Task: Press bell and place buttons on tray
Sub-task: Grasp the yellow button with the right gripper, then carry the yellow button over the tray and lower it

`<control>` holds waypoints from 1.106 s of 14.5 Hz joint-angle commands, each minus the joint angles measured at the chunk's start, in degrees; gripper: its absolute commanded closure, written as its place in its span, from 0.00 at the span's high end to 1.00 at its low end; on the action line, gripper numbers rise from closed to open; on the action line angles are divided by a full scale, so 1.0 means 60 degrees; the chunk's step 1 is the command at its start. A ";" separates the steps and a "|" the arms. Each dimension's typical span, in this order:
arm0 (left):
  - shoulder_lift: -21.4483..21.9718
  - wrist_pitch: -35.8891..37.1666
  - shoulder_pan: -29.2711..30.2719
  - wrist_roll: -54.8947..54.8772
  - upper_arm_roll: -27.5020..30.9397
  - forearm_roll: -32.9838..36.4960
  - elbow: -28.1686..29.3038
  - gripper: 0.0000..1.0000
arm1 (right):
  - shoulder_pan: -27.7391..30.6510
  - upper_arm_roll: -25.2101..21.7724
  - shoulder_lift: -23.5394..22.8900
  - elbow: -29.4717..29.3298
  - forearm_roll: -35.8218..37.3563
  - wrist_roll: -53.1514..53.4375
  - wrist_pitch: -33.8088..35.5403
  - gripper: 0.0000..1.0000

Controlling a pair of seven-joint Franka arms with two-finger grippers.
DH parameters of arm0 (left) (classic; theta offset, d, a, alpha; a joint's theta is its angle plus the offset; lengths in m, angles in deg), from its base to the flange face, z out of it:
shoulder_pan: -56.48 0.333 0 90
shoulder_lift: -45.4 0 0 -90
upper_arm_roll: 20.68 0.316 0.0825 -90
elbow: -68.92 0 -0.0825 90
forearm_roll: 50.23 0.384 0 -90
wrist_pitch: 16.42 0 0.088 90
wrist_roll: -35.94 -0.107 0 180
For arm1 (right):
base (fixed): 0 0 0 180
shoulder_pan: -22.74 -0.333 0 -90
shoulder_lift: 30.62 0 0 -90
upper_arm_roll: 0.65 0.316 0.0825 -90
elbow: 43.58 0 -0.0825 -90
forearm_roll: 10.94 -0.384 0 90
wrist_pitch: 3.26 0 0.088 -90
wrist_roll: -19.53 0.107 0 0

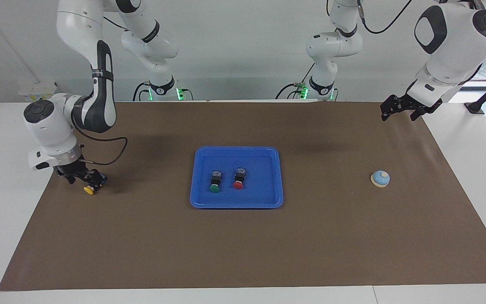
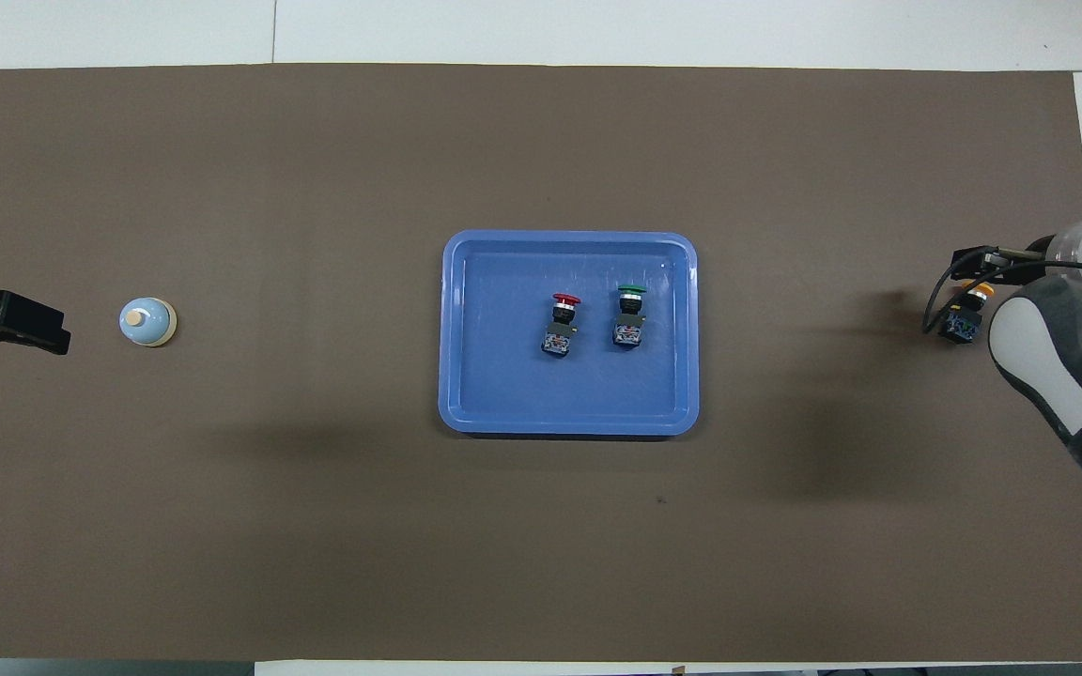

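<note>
1. At the right arm's end of the brown table mat (image 1: 243, 253), well apart from the flat bright blue plastic tray (image 1: 204, 198), the right gripper (image 1: 86, 179) is low over the mat with its fingers open above the black body of the yellow-capped push-button (image 1: 88, 190); whether the button rests on the mat or is just clear of it cannot be told.
2. Relative to the tray, this button lies straight toward the right arm's end of the table, at much the same nearness to the robots as the tray's middle (so the coming carry is judged a plain sideways run along the table).
3. Long axis of this button: cap pointing away from the robots, body toward them, roughly matching the two already lying in the tray.
4. In the tray lie the green-capped push-button (image 1: 215, 182) and the red-capped push-button (image 1: 239, 179), side by side and apart; more bare tray floor remains on the side toward the left arm.
5. Toward the left arm's end, well apart from the tray, stands the small light blue dome bell (image 1: 380, 178) with cream knob.
6. Raised over the mat's edge at the left arm's end, the left gripper (image 1: 399, 110) waits with fingers apart, nearer the bell than the right gripper is.
</note>
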 commanded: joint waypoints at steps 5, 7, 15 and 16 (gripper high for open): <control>0.0187 -0.0014 -0.0017 0.0043 0.0026 0.0076 0.0132 1.00 | 0.0130 0.0199 0.0166 0.1543 -0.0152 0.0031 -0.1937 1.00; 0.0187 -0.0014 -0.0017 0.0043 0.0026 0.0076 0.0132 1.00 | 0.0145 0.0199 0.0180 0.1543 -0.0152 -0.0027 -0.1908 0.97; 0.0187 -0.0014 -0.0017 0.0043 0.0026 0.0076 0.0132 1.00 | -0.0001 0.0258 0.0400 0.1426 -0.0152 -0.0071 -0.0738 0.00; 0.0187 -0.0014 -0.0017 0.0029 0.0026 0.0076 0.0132 1.00 | -0.0074 0.0287 0.0458 0.1223 -0.0152 -0.0057 -0.0373 0.00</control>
